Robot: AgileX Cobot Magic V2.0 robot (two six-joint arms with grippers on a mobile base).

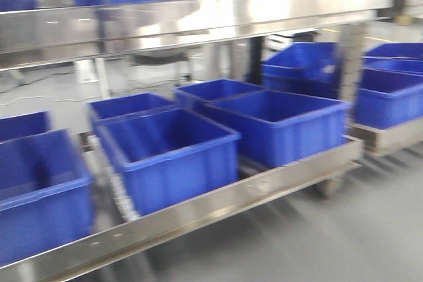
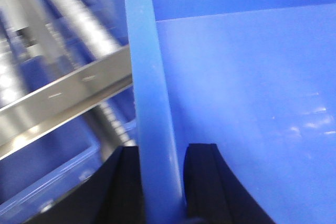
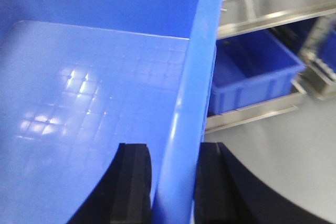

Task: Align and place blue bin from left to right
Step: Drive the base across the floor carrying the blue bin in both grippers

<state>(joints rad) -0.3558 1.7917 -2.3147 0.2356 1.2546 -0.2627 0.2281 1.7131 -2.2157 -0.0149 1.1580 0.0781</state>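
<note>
Both wrist views show one blue bin held by its side walls. In the left wrist view its wall rim (image 2: 149,93) runs up between the two black fingers of my left gripper (image 2: 160,187), which is shut on it; the bin's inside (image 2: 247,103) lies to the right. In the right wrist view my right gripper (image 3: 173,187) is shut on the opposite wall (image 3: 191,93), and the bin's gridded floor (image 3: 89,93) lies to the left. Neither gripper shows in the blurred front view.
A steel rack's lower shelf rail (image 1: 231,199) carries several blue bins: front left (image 1: 39,189), front middle (image 1: 168,156), front right (image 1: 277,123), smaller ones behind (image 1: 129,105). An upper steel shelf (image 1: 198,18) spans the top. A second rack of bins (image 1: 390,97) stands right. Grey floor (image 1: 317,242) lies below.
</note>
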